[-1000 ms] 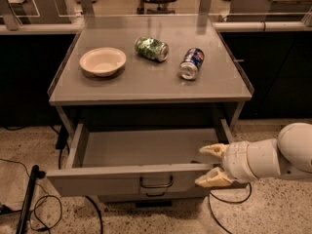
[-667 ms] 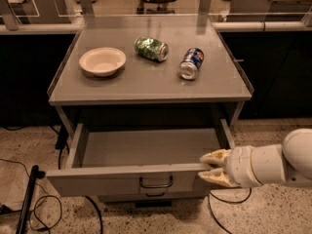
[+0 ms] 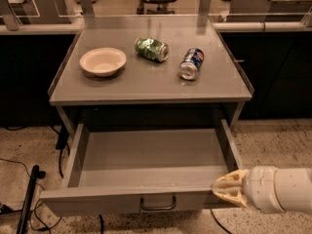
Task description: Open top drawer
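One drawer, the top drawer (image 3: pixel 146 156), stands open in the lower centre of the frame, drawn well out from under the grey cabinet top (image 3: pixel 146 87). Its interior is a bare grey tray. Its flat front panel runs along the bottom of the frame, with a dark metal loop handle (image 3: pixel 158 204) at the panel's centre.

The gripper (image 3: pixel 225 189) is at the lower right of the frame, pointing left, its cream-coloured tip at the right end of the drawer's front panel, at the front right corner. Contact with the panel is evident. The claw is closed, but whether it has hold of anything cannot be told from this view. It is well apart from the loop handle. Behind it, the white cylindrical arm (image 3: pixel 285 189) runs off the right edge of the frame.

Three items lie on the cabinet top, in the upper half of the frame. A shallow cream bowl (image 3: pixel 103 61) sits upright at the left. A green can (image 3: pixel 151 48) lies on its side near the centre. A blue can (image 3: pixel 191 63) lies on its side to the right of the green one. All three are apart from one another.

A speckled floor (image 3: pixel 273 140) surrounds the cabinet. Dark cables (image 3: pixel 12 167) and a black pole (image 3: pixel 28 199) lie at the lower left.
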You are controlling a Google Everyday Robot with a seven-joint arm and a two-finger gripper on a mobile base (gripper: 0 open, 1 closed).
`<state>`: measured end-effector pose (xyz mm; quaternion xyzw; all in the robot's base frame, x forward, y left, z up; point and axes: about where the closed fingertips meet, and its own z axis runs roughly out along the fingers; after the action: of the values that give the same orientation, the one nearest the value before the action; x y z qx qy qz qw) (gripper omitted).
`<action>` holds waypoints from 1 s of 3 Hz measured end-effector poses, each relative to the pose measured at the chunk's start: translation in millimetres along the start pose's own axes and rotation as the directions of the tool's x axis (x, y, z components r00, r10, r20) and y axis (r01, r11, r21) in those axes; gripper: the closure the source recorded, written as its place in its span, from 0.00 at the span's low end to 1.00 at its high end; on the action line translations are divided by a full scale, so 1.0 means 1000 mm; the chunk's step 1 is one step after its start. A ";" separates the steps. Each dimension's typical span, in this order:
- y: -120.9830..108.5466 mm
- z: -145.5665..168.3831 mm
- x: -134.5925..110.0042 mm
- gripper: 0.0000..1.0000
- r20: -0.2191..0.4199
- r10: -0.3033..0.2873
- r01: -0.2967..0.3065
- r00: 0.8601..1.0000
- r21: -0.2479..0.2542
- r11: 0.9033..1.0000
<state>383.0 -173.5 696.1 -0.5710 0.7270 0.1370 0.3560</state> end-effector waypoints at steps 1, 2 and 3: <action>0.000 -0.003 0.002 0.80 -0.002 0.004 -0.004 1.000 0.007 1.000; 0.000 -0.003 0.002 0.59 -0.002 0.004 -0.004 1.000 0.007 1.000; 0.000 -0.003 0.002 0.27 -0.002 0.004 -0.004 1.000 0.007 1.000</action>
<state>381.2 -176.8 696.6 -0.5683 0.7290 0.1348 0.3571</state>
